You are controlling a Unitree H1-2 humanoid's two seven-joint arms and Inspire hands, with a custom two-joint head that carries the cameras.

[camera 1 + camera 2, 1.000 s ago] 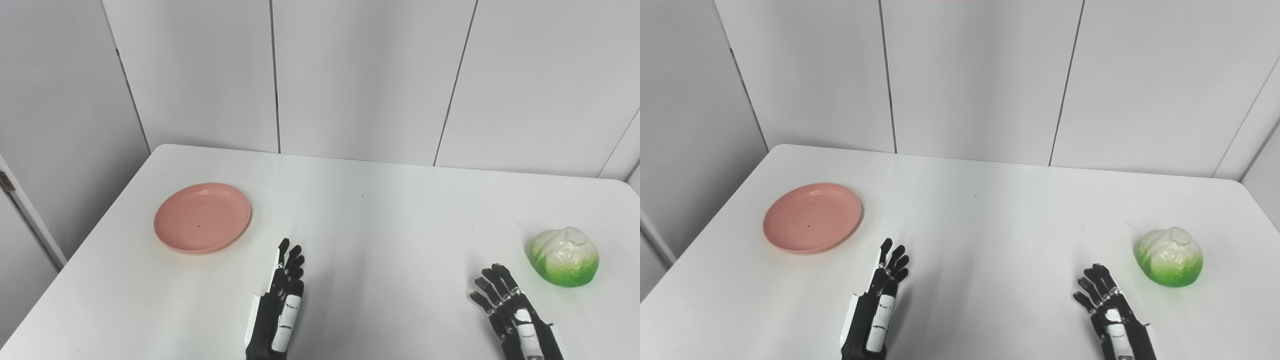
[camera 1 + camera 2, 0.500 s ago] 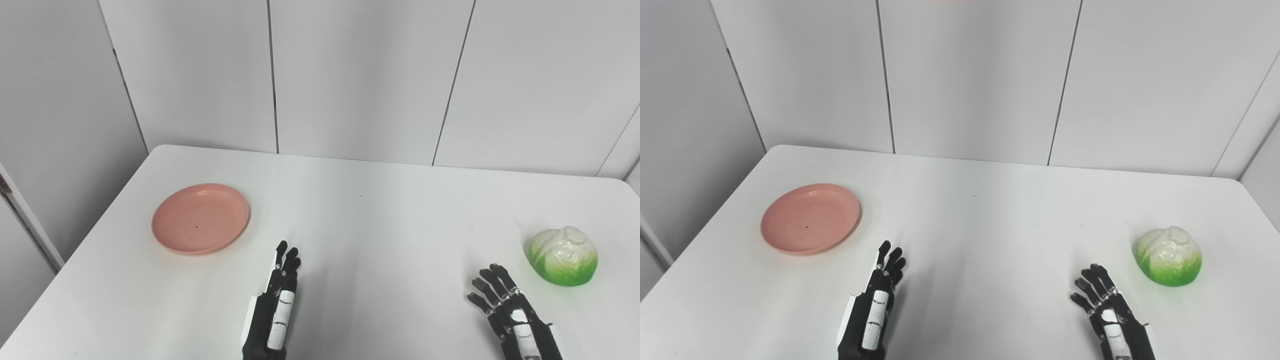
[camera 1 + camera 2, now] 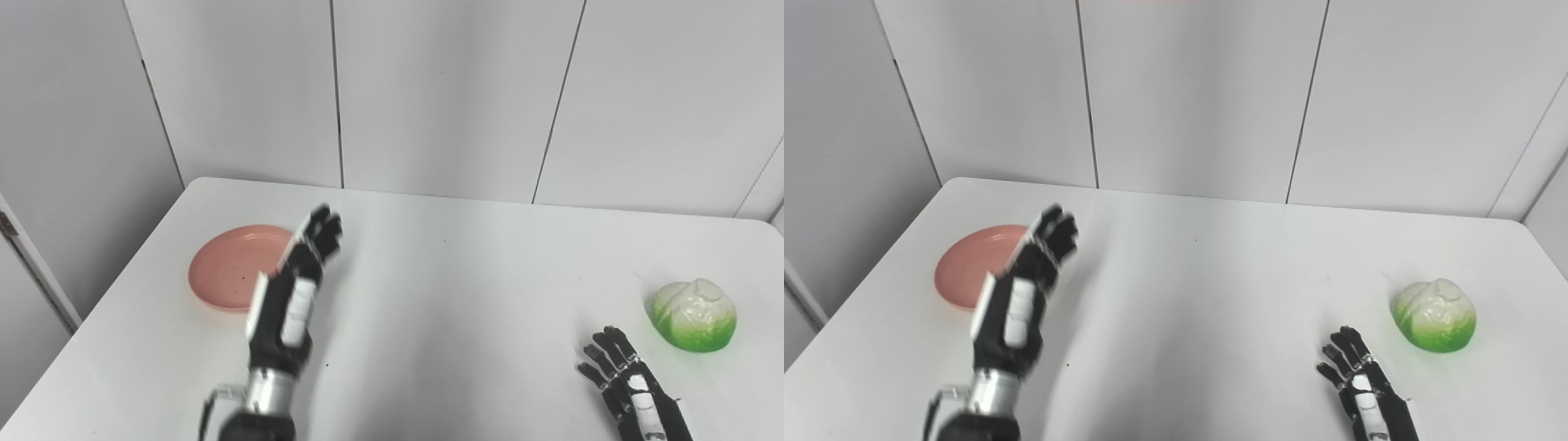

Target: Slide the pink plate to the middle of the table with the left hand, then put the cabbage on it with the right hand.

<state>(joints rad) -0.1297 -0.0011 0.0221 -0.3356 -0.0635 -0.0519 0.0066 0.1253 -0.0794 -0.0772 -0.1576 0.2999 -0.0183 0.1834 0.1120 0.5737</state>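
Note:
A pink plate [image 3: 229,263] lies on the white table [image 3: 465,288] at the left. My left hand [image 3: 294,288] is raised above the table, open and empty, fingers stretched toward the far side; it covers the plate's right rim in both views. The hand is blurred at its fingers. A white and green cabbage [image 3: 693,315] sits at the right side of the table. My right hand [image 3: 618,373] rests low near the front edge, open and empty, a little to the left of the cabbage and apart from it.
Grey wall panels stand behind the table's far edge. The table's left edge runs close past the plate. A small dark speck [image 3: 444,240] marks the table's middle.
My left hand has lifted off the table and swung up and to the left, over the plate's right rim. My right hand has stayed where it was. Plate and cabbage have not moved.

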